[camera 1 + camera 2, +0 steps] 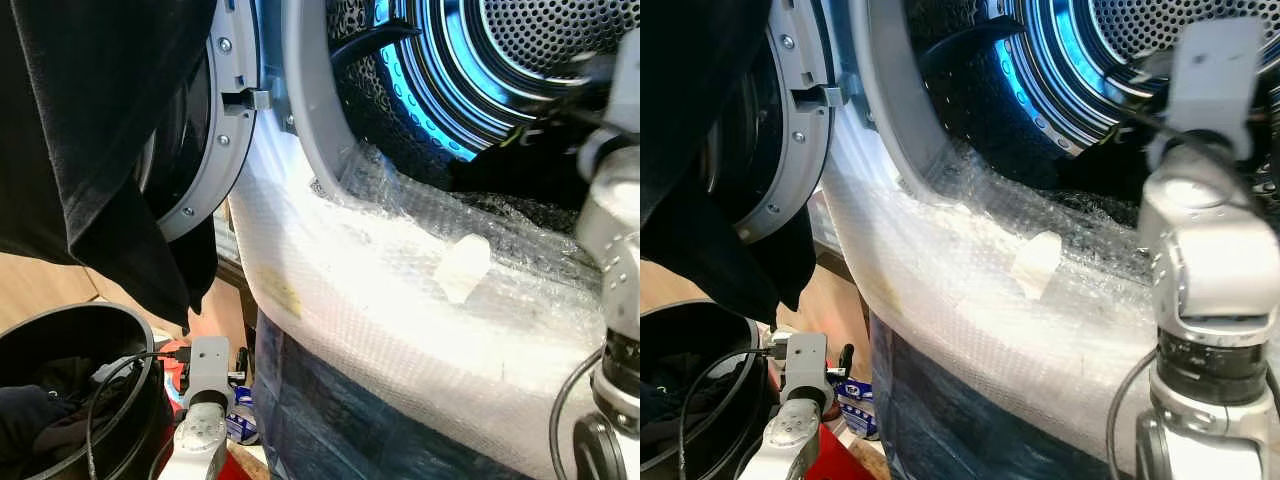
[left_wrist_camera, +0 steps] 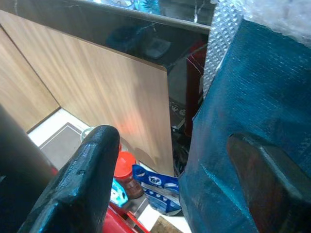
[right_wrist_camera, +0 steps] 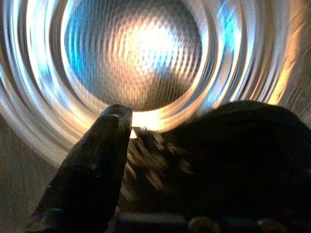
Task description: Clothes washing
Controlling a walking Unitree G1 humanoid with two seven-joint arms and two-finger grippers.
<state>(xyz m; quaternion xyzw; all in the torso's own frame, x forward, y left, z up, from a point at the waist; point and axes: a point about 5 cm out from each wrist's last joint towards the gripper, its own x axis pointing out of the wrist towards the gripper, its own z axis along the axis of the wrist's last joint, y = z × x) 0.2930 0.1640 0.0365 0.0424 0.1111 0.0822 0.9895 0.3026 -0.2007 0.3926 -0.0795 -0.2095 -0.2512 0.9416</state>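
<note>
The robot stood close against a front-loading washing machine whose front was wrapped in clear bubble wrap (image 1: 400,290) over a dark blue covering (image 2: 252,97). The round grey-rimmed door (image 1: 215,150) was swung open to the robot's left, and the perforated steel drum (image 1: 540,40) glowed with blue light inside.

The right arm (image 1: 1210,290) reached up over the wrapped front edge and into the drum opening. In the right wrist view, the right gripper (image 3: 184,145) pointed into the shiny drum, which was blurred. 1 black finger (image 3: 97,160) showed clearly; a dark, bulky piece of clothing (image 3: 243,155) covered the spot beside it where the other finger would be. I could not tell whether the fingers were closed on that cloth or merely lay against it.

A large black garment (image 1: 90,130) hung over the upper left of the head views, draped in front of the open door. Below it sat a round black laundry basket (image 1: 130,330) holding dark clothes (image 1: 40,410).

The left arm (image 1: 200,410) hung low beside the basket, with a black cable (image 1: 120,370) looping by it. In the left wrist view, the left gripper (image 2: 175,189) had its 2 black fingers spread well apart with nothing between them, aimed at the floor beside the machine. There stood a red-lidded jar (image 2: 127,170) and a blue-and-white packet (image 2: 158,187) at the foot of a light wooden panel (image 2: 97,92).
</note>
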